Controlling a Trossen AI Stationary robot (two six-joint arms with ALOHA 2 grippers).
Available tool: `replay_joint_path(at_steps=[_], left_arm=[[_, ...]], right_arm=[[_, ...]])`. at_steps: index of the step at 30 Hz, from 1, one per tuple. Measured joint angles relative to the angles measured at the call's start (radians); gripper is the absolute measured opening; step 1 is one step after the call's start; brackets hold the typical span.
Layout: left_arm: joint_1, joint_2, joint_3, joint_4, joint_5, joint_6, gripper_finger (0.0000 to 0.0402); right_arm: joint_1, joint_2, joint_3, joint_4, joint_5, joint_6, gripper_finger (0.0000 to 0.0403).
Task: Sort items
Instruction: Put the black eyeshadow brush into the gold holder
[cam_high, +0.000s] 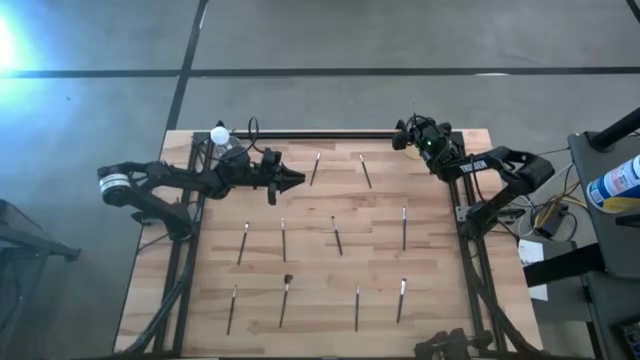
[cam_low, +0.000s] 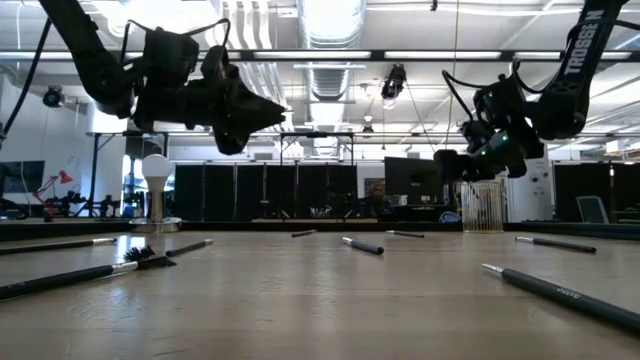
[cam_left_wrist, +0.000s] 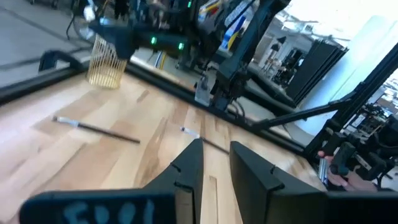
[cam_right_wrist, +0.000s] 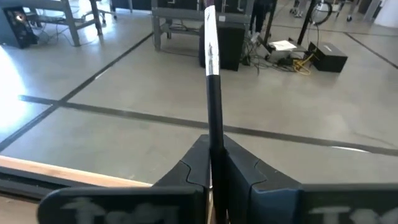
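— Right gripper (cam_right_wrist: 214, 163) first: what have you got?

— Your fingers pinch a thin dark stick with a silvery band (cam_right_wrist: 211, 74), pointing out ahead of them, above the far right corner of the pale wooden table (cam_high: 300, 215).

— And your left gripper (cam_left_wrist: 216, 163)?

— It hovers with a narrow gap, empty. Two thin dark sticks (cam_left_wrist: 99, 129) lie flat just ahead; the other dark sticks (cam_high: 283, 240) are scattered nearer the front edge.

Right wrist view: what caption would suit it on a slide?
The right tool grips a thin dark stick that points out past the table edge over the grey floor.
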Motion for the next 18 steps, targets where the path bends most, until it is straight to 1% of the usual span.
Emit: replay_joint_path(at_steps=[6, 10, 13, 18], left_arm=[[0.000, 0.000, 0.000, -0.034, 0.000, 0.002, 0.0071], [0.000, 0.000, 0.000, -0.035, 0.000, 0.018, 0.0071], [0.000, 0.000, 0.000, -0.035, 0.000, 0.020, 0.0071], [0.000, 0.000, 0.000, -0.035, 0.000, 0.018, 0.0071]], right_arm=[[0.000, -0.002, 0.020, -0.061, 0.001, 0.016, 0.0067], [0.000, -0.012, 0.019, -0.077, 0.001, 0.025, 0.0078], [0.000, -0.040, 0.018, -0.121, 0.001, 0.026, 0.0071], [0.014, -0.140, 0.017, -0.223, -0.011, 0.025, 0.0039]])
